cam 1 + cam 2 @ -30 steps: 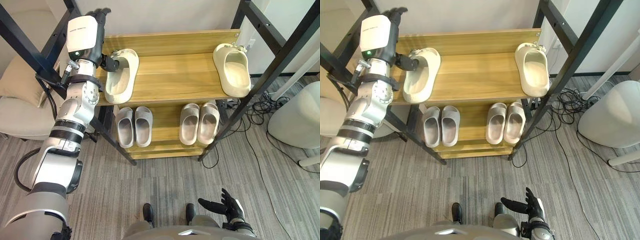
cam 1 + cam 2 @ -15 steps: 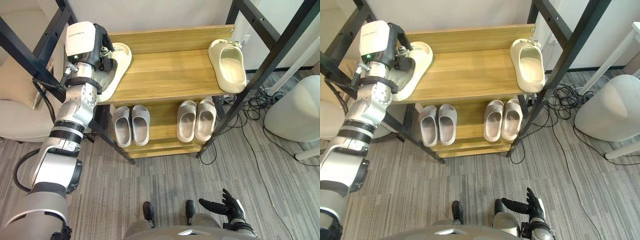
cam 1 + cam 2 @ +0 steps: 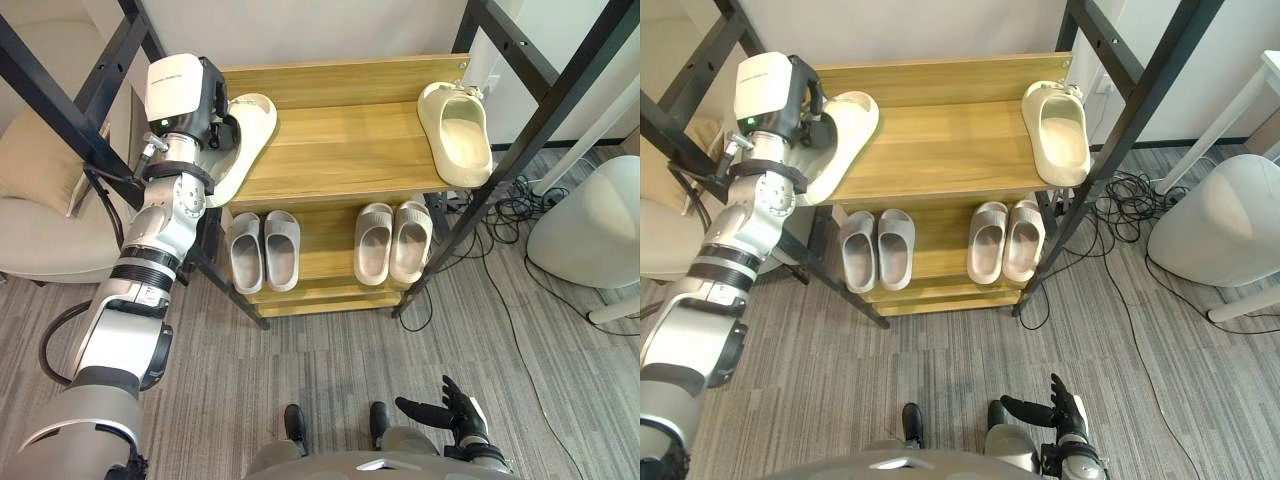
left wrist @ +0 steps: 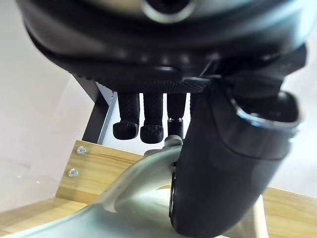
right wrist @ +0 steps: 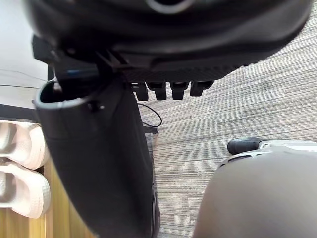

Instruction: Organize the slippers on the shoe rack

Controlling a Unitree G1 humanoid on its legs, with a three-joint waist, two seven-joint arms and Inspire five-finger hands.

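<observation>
- The left hand (image 4: pixel 218 168) is closed on a cream foam slipper (image 3: pixel 248 135), with its fingers (image 4: pixel 151 130) curled over the rim and its thumb against the side.
- That slipper sits at an angle at the left end of the top shelf of the wooden shoe rack with a black metal frame (image 3: pixel 340 150).
- A matching cream slipper (image 3: pixel 456 122) lies at the shelf's right end, well apart.
- On the lower shelf, a grey pair of slippers (image 3: pixel 263 250) stands left of a beige pair of slippers (image 3: pixel 393 242).
- The right hand (image 3: pixel 457 413) hangs low over the grey carpet (image 3: pixel 300 360), fingers spread and holding nothing.

No readable text, label or number shows on the slippers (image 3: pixel 455 118) or the shoe rack (image 3: pixel 340 150).
</observation>
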